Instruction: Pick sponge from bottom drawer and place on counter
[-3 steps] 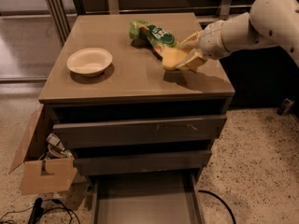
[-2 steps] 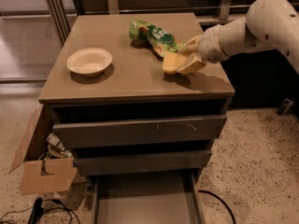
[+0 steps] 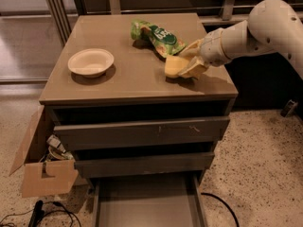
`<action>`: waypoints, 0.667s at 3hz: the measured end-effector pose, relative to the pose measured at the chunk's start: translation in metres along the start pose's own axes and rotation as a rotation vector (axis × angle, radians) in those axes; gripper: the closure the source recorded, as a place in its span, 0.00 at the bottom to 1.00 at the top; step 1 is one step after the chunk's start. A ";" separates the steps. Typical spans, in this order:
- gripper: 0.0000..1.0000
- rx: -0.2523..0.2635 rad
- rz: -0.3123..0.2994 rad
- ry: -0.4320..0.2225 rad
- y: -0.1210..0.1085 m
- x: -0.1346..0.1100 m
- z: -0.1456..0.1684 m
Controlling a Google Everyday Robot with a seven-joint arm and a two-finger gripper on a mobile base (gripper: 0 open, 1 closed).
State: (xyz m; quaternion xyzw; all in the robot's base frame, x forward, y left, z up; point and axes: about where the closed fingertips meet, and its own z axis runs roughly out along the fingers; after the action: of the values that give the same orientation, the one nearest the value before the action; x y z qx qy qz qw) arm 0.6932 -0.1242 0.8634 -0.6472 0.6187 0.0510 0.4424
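Here the sponge (image 3: 173, 66) is at the right part of the counter (image 3: 128, 77), its underside at or just above the top, between the two fingers of the gripper (image 3: 185, 61), which reaches in from the right and is opening around it. Its far side lies just beside the green snack bag (image 3: 158, 36); whether they touch I cannot tell. The counter's right edge is near, the near edge a little further off, and a broad bare stretch lies to the left, between the sponge and the cream bowl (image 3: 91, 62). Compared with a second ago the sponge and gripper sit slightly lower, closer to the top; bag and bowl have not moved. There is one sponge, one bag, one bowl and three drawers: the bottom drawer (image 3: 147, 205) is pulled well out, with two upper drawers (image 3: 142, 132) above it. One cardboard box (image 3: 42, 174) stands left of the cabinet.
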 end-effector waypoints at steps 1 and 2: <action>0.54 0.000 0.000 0.000 0.000 0.000 0.000; 0.31 0.000 0.000 0.000 0.000 0.000 0.000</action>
State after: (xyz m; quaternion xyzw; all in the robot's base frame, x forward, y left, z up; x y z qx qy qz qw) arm 0.6932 -0.1241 0.8633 -0.6473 0.6187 0.0510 0.4424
